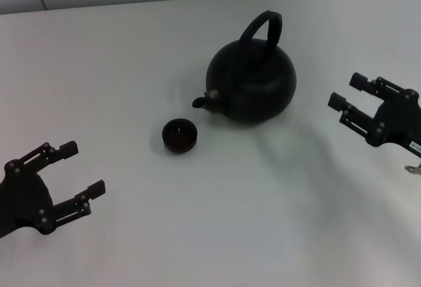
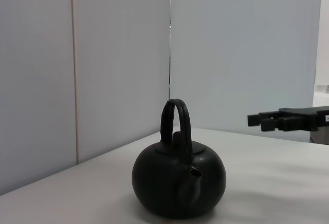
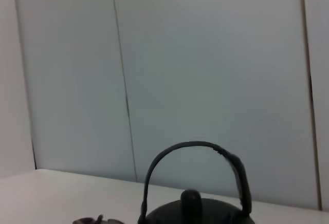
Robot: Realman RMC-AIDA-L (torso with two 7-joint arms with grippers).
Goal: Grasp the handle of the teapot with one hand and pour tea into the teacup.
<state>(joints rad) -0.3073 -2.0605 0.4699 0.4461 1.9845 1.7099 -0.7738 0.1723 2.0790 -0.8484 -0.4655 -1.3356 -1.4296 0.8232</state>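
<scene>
the teapot sits upright on the white table, toward the far side of it, with its handle arched up over the lid and nothing touching it. its short spout points to the robot's left and slightly toward the robot. the teacup stands just beside the teapot, off the spout's tip on the near-left side, apart from it and upright. out to the right of the teapot, clear of it, the right gripper hovers with its two fingers partly open and nothing between them, pointing toward the pot. well to the near-left of the teapot, past the teacup, the left gripper hangs near the table's front edge, its fingers spread wide and empty. behind the teapot runs a pale panelled wall.
</scene>
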